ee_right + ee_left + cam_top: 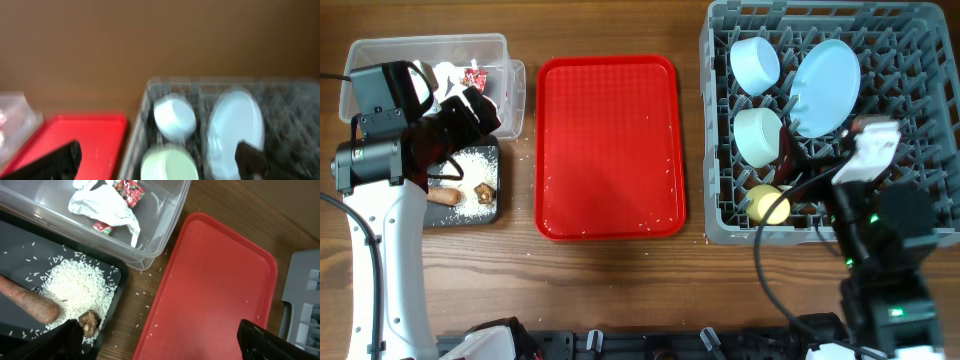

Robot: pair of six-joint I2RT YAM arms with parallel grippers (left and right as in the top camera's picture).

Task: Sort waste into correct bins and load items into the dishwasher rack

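Note:
The clear tub (380, 55) holds crumpled tissue (105, 202) and a red wrapper (129, 191). The black tray (492, 212) holds rice (80, 285), the brown stick (25, 300) and a brown lump (90, 322). My left gripper (160, 345) is open and empty, over the tub's near edge. The grey rack (720, 215) holds a blue bowl (755, 65), blue plate (825, 88), green bowl (757, 135) and yellow cup (768, 205). My right gripper (152, 162) is open and empty over the rack; its view is blurred. No spoon shows.
The flat red serving tray (610, 145) lies between the bins and the rack, with a few rice grains on it. Loose grains lie on the wooden table (135, 305) beside the black tray.

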